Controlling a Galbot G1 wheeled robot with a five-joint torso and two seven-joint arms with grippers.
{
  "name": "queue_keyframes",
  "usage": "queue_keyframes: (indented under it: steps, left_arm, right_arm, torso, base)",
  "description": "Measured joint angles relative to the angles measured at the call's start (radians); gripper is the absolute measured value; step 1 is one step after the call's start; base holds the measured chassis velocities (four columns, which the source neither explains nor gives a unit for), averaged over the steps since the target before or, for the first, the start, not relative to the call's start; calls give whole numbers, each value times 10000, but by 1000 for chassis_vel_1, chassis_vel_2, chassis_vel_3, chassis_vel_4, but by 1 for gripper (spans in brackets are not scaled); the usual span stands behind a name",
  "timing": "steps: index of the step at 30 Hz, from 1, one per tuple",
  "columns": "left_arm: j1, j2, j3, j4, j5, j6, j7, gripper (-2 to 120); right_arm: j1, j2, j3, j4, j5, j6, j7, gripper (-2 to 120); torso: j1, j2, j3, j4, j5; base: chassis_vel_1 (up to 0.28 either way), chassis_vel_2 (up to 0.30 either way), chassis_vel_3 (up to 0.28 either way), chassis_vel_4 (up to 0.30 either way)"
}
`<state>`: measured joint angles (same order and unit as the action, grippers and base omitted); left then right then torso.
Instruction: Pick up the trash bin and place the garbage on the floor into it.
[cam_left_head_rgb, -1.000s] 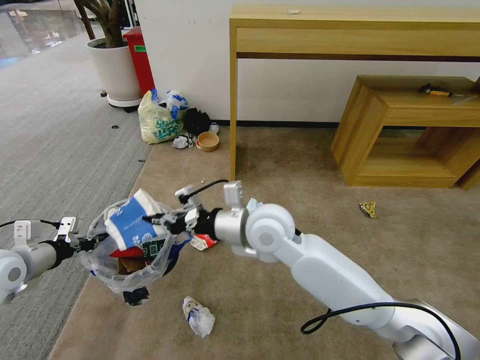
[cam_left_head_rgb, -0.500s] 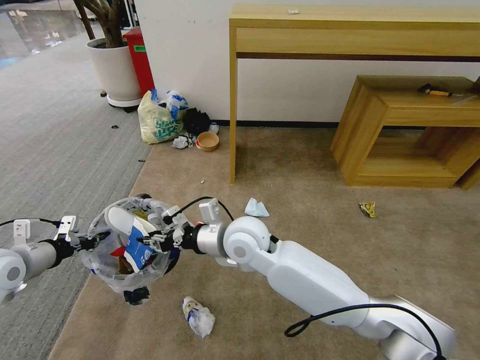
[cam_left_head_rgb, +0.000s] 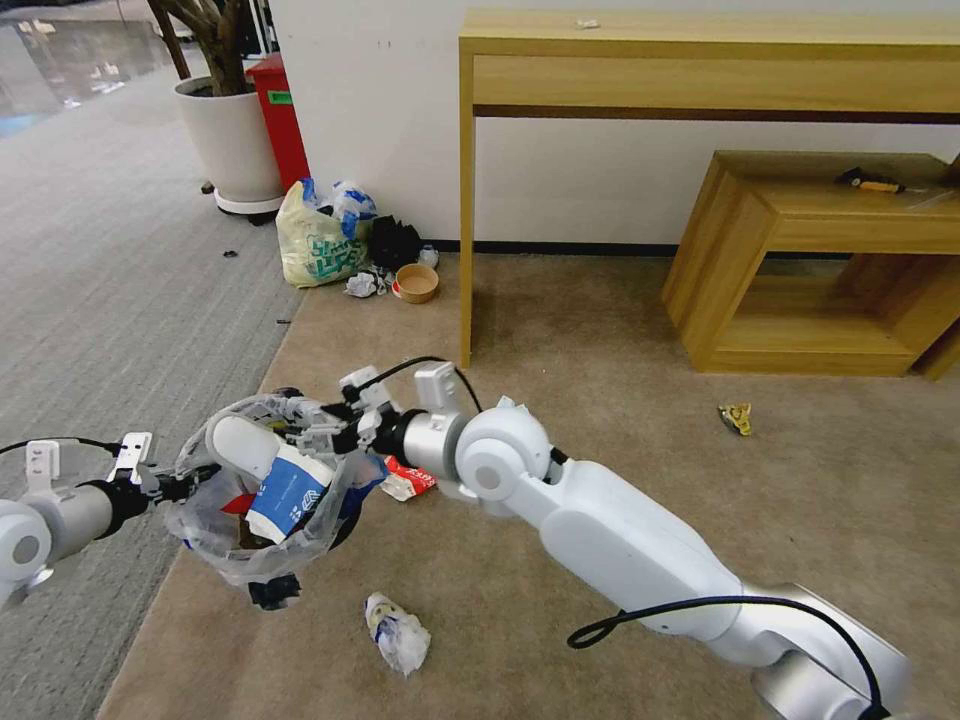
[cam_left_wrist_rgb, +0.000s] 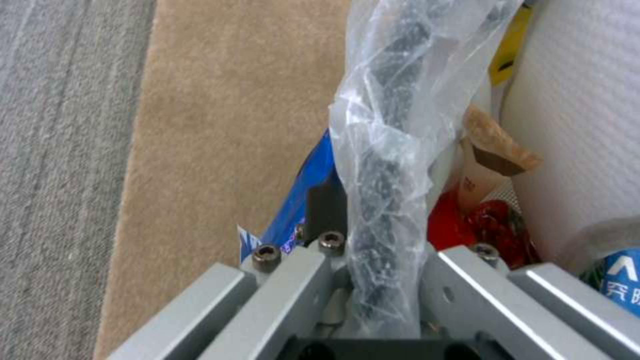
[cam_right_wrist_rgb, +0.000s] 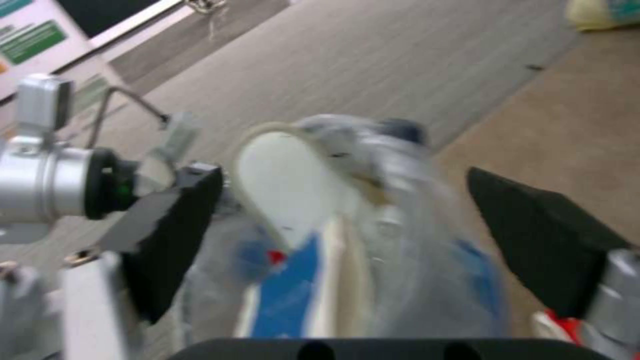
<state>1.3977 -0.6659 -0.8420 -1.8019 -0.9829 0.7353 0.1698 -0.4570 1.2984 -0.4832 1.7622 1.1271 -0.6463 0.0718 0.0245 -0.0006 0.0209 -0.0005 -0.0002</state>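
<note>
Since half a second ago the right tool (cam_left_head_rgb: 318, 436) has let go of the blue-and-white carton (cam_left_head_rgb: 290, 490) and drawn back a little toward the far rim of the trash bin (cam_left_head_rgb: 262, 545), and the carton has slid deeper into the bag; the red wrapper (cam_left_head_rgb: 408, 480) on the carpet, hidden by the arm before, shows again just under the right wrist. Farthest left, the left tool (cam_left_head_rgb: 190, 482) is clamped shut on the bin's left rim, holding the bin clear of the floor; its wrist view shows what the head view cannot: the two metal fingers (cam_left_wrist_rgb: 287, 280) pinching the black rim wrapped in clear crinkled plastic (cam_left_wrist_rgb: 387, 165), with red litter, a torn brown paper cup and a white slipper (cam_left_wrist_rgb: 580, 125) packed just inside. To that tool's right, inside the bin, the slipper and the carton lie tilted. The right tool hovers over the bin's mouth, and its own wrist view shows its dark pads (cam_right_wrist_rgb: 533, 240) spread wide with nothing between them, slipper (cam_right_wrist_rgb: 287, 185) and carton (cam_right_wrist_rgb: 293, 295) below. On the floor in front of the bin lies a crumpled white wad (cam_left_head_rgb: 397, 632); beyond the right arm lies a small yellow scrap (cam_left_head_rgb: 736, 417).
</note>
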Motion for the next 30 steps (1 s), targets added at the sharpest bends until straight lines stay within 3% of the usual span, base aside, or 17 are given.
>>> queue_keyframes:
  steps: [18,22,25,30]
  left_arm:
    - [80,-73,-92,-59,20,0,50,0]
    - [172,-112,-198,51,50,0,77,0]
    - [193,-93,-350,336,123,0,168,0]
    - [218,-59,-452,403,110,0,188,0]
  right_arm:
    - [143,83,750,57,-494,545,425,100]
    - [-322,-342,1410,488,-672,559,427,100]
    - [-1051,-1275,1935,684,-883,568,398,100]
    - [-1802,-2035,2013,452,-1073,591,230,100]
  torso:
    - [0,0,0,3,2]
    - [0,1,-1,2,2]
    - [0,1,0,1,3]
    - [-1,1,0,-1,4]
  base:
    - [0,0,0,0]
    - [0,0,0,0]
    - [0,0,0,0]
    - [0,0,0,0]
